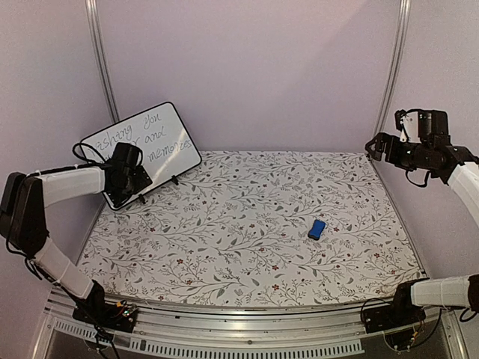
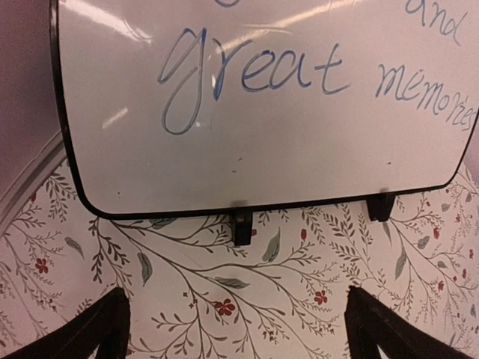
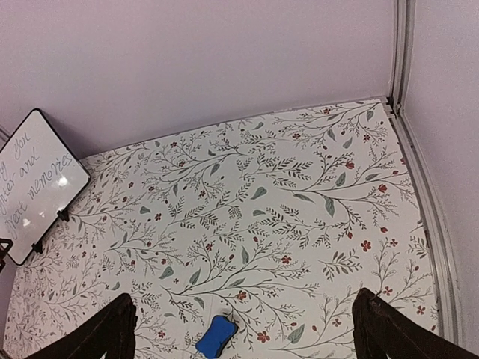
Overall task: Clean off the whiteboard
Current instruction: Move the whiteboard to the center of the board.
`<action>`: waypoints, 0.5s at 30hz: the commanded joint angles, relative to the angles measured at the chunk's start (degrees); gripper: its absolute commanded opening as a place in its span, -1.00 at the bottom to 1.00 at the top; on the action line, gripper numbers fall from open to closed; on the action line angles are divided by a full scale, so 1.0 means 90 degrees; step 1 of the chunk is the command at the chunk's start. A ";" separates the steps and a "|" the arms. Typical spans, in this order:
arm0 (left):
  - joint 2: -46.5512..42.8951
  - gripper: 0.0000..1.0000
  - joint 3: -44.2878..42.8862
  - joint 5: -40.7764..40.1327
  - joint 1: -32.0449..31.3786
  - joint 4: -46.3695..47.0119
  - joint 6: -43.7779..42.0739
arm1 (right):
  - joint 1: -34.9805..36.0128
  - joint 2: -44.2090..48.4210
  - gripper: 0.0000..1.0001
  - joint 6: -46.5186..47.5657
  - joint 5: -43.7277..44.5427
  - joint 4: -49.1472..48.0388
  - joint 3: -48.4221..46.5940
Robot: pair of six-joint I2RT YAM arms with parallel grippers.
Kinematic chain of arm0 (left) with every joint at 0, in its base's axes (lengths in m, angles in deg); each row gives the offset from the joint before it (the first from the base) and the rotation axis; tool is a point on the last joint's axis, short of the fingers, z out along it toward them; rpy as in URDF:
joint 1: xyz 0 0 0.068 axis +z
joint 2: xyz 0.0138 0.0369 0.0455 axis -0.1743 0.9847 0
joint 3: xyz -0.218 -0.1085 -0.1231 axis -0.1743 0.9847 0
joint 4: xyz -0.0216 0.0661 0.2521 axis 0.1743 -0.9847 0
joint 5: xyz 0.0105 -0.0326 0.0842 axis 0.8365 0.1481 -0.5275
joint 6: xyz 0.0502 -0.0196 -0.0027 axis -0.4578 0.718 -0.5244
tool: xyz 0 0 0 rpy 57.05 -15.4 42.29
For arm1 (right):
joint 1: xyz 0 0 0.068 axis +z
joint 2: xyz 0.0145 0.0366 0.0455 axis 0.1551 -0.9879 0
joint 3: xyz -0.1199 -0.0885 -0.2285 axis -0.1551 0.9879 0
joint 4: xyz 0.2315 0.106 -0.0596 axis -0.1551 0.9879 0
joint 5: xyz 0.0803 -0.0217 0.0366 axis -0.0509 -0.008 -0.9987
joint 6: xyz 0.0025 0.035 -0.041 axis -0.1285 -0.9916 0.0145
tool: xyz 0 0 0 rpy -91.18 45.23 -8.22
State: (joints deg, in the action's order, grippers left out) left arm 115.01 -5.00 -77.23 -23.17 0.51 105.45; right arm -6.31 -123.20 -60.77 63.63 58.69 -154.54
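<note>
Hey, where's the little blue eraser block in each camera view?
Top external: small blue rectangular eraser block on the floral tablecloth, right of centre.
Left wrist: not in it.
Right wrist: the eraser at bottom edge, left of centre.
Shared landmark: glossy white black-rimmed whiteboard with cursive writing, in all three.

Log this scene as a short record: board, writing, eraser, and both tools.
whiteboard: propped up on black feet, back left of the floral table
writing: blue cursive, includes "great memories", not erased
eraser: small blue block on the table, right of centre, untouched
left tool: open, empty, facing the board's lower edge
right tool: open, empty, raised at the far right, away from the eraser
</note>
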 commanded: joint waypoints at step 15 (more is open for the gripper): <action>0.0801 0.99 -0.0473 -0.1195 -0.0201 0.0184 0.0485 | 0.0003 0.0004 0.98 -0.0090 -0.0151 -0.0285 0.0187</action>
State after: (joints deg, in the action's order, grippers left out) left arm 120.54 -7.67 -85.40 -24.26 1.21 109.08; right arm -6.31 -123.20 -61.57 62.56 57.38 -153.74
